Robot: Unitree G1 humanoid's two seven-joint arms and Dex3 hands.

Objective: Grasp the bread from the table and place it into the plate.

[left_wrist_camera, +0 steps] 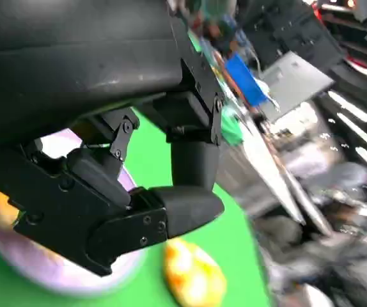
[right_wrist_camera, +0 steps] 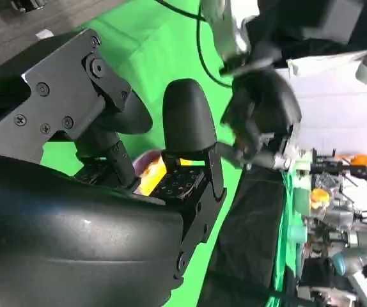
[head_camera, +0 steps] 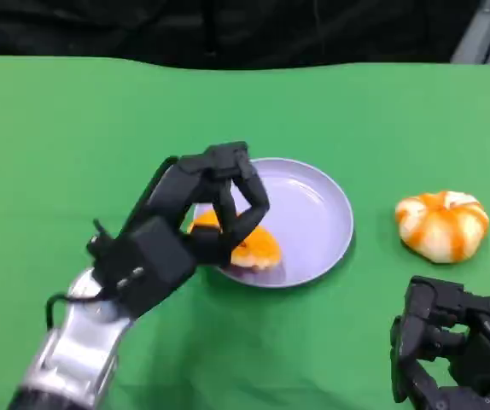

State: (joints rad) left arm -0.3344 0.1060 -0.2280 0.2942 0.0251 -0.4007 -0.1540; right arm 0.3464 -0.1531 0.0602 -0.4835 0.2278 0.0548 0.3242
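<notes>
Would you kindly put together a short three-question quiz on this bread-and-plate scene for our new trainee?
1. True or false: the left hand is over the plate.
2. Multiple choice: where is the round bread? A) on the plate B) on the green table, to the right of the plate C) in the right hand
3. Fill in: the piece of bread at the left hand's fingers lies on the near part of the ____.

Key: 1 true; 2 B; 3 plate.
</notes>
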